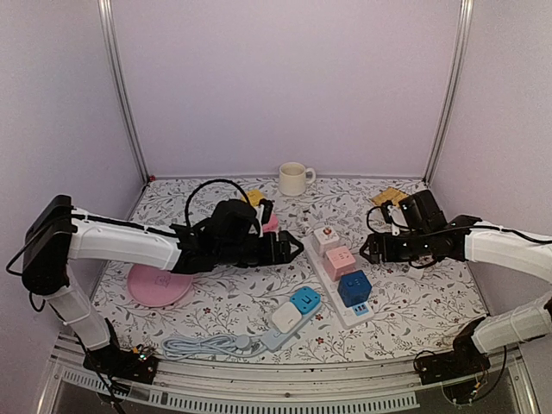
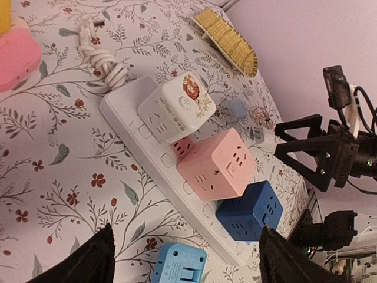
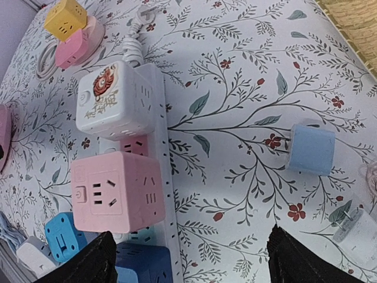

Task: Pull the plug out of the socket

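**Plug removal: approach stage, no grip made**

The tabletop (image 1: pixel 216 302) carries a long white power strip (image 2: pixel 121 109) lying flat right of centre, its cord leading off the far end. The left arm (image 1: pixel 129 246) reaches in from the left and the right arm (image 1: pixel 500 246) from the right, so that the strip lies between the two sets of jaws.

Three cube plugs sit in a row on the strip, each seated in a socket:
- white cube (image 2: pixel 177 109) at the far end;
- pink cube (image 2: pixel 218 168) in the middle;
- blue cube (image 2: pixel 250 212) at the near end.

The pictures do not show which cube is the target. Both wrist views take in all three.

Left jaws: spread wide, holding nothing, near the strip but apart from it. Right jaws: spread wide, holding nothing, likewise apart from it.

Step in hand: approach. No cube is lifted and none is touched.

Next move, as judged:
1. Bring one set of jaws down over the chosen cube and close on two opposite faces.
2. Press the strip onto the tabletop with the other jaws, since the strip is light and may lift with the plug.
3. Pull straight up, square to the strip.
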Robot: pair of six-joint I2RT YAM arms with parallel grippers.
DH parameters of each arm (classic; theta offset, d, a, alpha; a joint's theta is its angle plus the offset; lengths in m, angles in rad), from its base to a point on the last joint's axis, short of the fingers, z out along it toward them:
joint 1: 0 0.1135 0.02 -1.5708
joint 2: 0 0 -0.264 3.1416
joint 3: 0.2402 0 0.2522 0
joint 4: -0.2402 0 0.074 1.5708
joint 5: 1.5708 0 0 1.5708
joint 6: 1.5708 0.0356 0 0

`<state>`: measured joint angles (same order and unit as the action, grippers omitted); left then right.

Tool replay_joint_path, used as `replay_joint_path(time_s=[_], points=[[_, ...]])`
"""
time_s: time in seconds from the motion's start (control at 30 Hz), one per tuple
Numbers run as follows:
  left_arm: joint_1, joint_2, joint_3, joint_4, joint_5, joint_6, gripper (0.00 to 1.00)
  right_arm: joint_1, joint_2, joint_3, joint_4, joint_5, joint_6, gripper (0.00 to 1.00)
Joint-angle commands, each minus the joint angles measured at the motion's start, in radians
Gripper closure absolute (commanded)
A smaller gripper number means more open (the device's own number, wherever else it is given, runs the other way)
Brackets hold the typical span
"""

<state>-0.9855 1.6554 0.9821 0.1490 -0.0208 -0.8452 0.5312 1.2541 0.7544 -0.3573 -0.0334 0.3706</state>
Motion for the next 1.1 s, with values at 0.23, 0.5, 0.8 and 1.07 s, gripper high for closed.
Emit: replay_joint_path(time_s=[0.23,0.5,0.8,1.07], points=[[-0.036,0.104,0.065,0.061,0.018,-0.059,0.16,0.209,-0.092,0.047,-0.190,0.162,0.100,0.03],[-0.054,0.190,0.149,0.044,0.022,-0.068,0.16,0.335,-0.051,0.077,-0.262,0.249,0.160,0.01],[-0.065,0.260,0.226,0.017,0.036,-0.060,0.16,0.416,0.068,0.119,-0.272,0.293,0.181,0.01],[-0.060,0.375,0.336,-0.044,0.042,-0.069,0.16,0.447,0.128,0.142,-0.276,0.308,0.191,0.13]])
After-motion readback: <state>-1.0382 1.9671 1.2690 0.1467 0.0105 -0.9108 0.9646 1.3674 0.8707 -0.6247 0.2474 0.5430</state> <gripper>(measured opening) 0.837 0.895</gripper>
